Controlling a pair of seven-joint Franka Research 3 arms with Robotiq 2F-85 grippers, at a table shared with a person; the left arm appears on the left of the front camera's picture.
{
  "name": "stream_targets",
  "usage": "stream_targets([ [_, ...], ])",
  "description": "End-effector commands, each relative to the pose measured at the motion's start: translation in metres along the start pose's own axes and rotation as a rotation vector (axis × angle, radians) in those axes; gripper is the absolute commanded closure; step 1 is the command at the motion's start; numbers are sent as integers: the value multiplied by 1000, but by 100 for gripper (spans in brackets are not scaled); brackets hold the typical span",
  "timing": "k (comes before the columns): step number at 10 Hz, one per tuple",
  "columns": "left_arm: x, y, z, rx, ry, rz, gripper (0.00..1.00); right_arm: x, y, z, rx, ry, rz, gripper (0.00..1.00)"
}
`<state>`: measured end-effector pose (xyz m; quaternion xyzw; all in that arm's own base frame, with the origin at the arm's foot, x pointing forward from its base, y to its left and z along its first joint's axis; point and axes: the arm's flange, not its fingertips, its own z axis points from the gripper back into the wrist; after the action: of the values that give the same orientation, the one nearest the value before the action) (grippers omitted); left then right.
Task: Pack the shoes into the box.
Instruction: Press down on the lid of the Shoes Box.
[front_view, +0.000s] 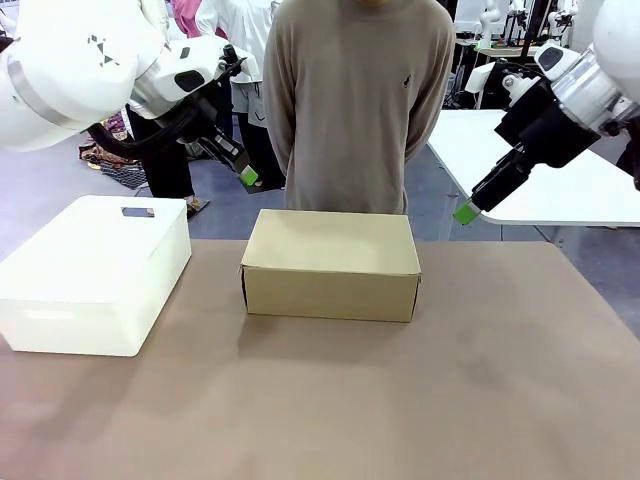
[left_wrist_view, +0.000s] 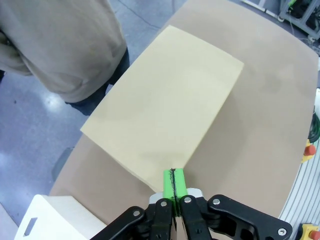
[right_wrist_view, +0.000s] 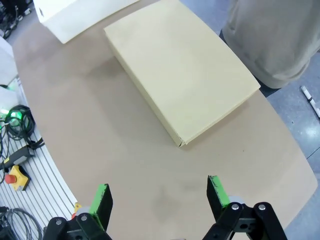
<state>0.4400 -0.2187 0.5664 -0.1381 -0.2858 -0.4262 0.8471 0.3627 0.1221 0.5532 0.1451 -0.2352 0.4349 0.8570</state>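
Observation:
The tan cardboard box (front_view: 331, 262) sits shut in the middle of the table, lid flat on top; it also lies below both wrist cameras (left_wrist_view: 165, 110) (right_wrist_view: 182, 70). The shoes are out of view. My left gripper (front_view: 248, 177) hangs high above the table to the left of the box, its green pads (left_wrist_view: 174, 184) pressed together with nothing between them. My right gripper (front_view: 465, 212) hovers high to the right of the box, its fingers wide apart (right_wrist_view: 157, 197) and empty.
A white plastic bin (front_view: 95, 272) stands at the table's left. A person in a beige sweater (front_view: 352, 100) stands at the far edge behind the box, hands behind the back. Bare brown tabletop (front_view: 400, 400) lies in front of the box.

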Motion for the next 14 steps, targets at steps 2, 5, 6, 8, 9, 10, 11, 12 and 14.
stream_targets([
  [2, 0, 0, 0, 0, 0, 0, 100, 6, 6, 7, -65, 10, -41, 0],
  [5, 20, 5, -35, 7, 23, 145, 100, 17, 31, 30, -186, 42, -97, 0],
  [6, 24, 7, -45, 6, 38, 193, 100, 17, 38, 34, -207, 35, -101, 0],
  [8, 28, 9, -63, 0, 44, 251, 100, 12, 49, 39, -269, -11, -97, 0],
  [9, 29, 9, -74, -5, 60, 283, 100, 9, 54, 40, -284, -47, -94, 0],
  [10, 31, 9, -83, -15, 73, 304, 100, 6, 57, 39, -285, -76, -97, 0],
  [11, 32, 8, -91, -21, 88, 324, 100, 5, 59, 40, -306, -112, -97, 0],
  [12, 34, 9, -99, -21, 104, 331, 100, 3, 61, 40, -296, -137, -98, 0],
  [14, 47, 11, -118, -17, 151, 304, 100, 10, 52, 49, -265, -69, -76, 0],
])
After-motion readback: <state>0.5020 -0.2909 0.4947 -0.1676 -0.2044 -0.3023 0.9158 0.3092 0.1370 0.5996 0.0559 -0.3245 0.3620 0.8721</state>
